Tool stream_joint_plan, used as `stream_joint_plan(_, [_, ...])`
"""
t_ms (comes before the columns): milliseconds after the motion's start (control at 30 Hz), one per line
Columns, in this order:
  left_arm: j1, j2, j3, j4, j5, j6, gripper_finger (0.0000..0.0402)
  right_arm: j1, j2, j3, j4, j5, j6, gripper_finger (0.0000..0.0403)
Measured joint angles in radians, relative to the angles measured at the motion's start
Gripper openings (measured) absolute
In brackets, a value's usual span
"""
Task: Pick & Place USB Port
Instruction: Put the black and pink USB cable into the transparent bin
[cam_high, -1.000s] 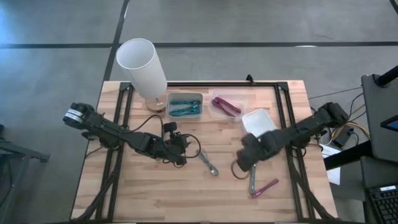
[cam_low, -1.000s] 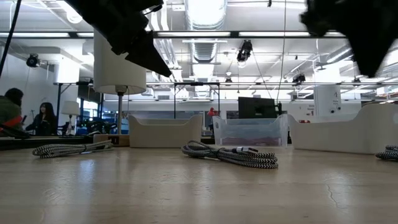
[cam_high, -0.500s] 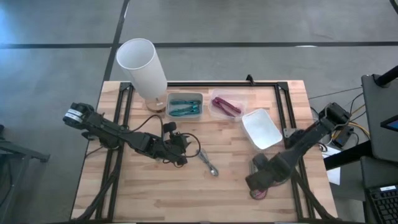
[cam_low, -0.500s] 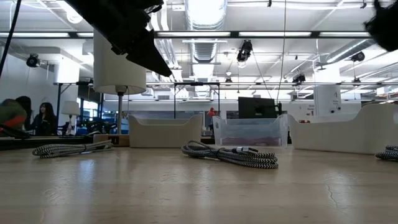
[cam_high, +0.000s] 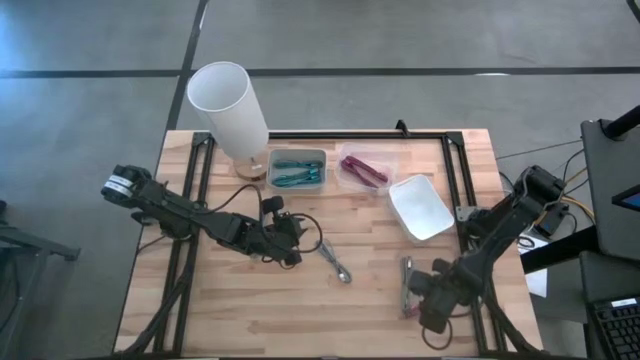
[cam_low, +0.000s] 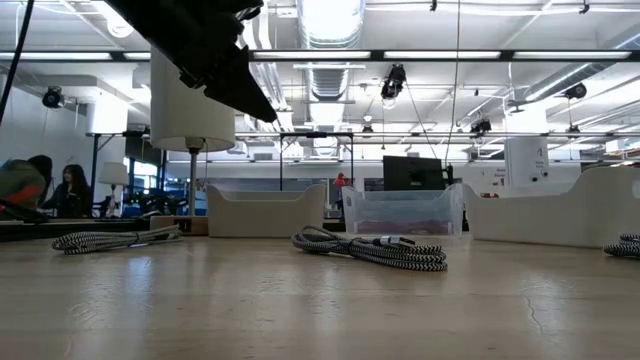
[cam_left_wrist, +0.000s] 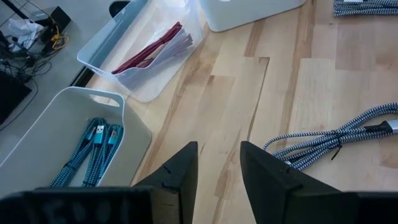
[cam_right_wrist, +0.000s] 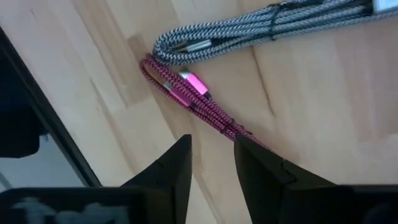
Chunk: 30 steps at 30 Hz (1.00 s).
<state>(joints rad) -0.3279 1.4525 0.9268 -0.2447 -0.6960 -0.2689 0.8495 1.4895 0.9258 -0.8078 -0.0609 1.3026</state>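
A pink braided USB cable (cam_right_wrist: 186, 93) lies flat on the table just ahead of my right gripper (cam_right_wrist: 212, 149), which is open and moves over it near the table's near right corner (cam_high: 432, 300). A grey braided cable (cam_right_wrist: 261, 28) lies beside the pink one (cam_high: 406, 283). Another grey cable (cam_high: 335, 262) rests at the table's middle, in front of my open left gripper (cam_left_wrist: 219, 158), which waits left of centre (cam_high: 285, 243). In the high view the right gripper hides the pink cable.
Along the far edge stand a grey bin of teal cables (cam_high: 297, 170), a clear bin of red cables (cam_high: 365, 170) and a white bin (cam_high: 420, 207). A white lamp shade (cam_high: 230, 105) stands at the far left. The table's black frame edge (cam_right_wrist: 43, 106) runs close by the right gripper.
My right arm has swung from the table's middle toward the near right corner, passing over the grey cable and still moving above the pink one; it has left the low view. The cables have stayed in place.
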Motion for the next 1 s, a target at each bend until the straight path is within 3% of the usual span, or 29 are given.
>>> stream_joint_plan(300, [0.001,0.000,0.000,0.000,0.000,-0.001,0.0124,0.026,0.000,-0.132,0.254,0.011,-0.051,0.0112])
stream_joint_plan(1000, [0.000,0.000,0.000,0.001,-0.001,-0.046,0.0124,0.026,-0.002,-0.250,0.283,0.040,-0.280,0.0114])
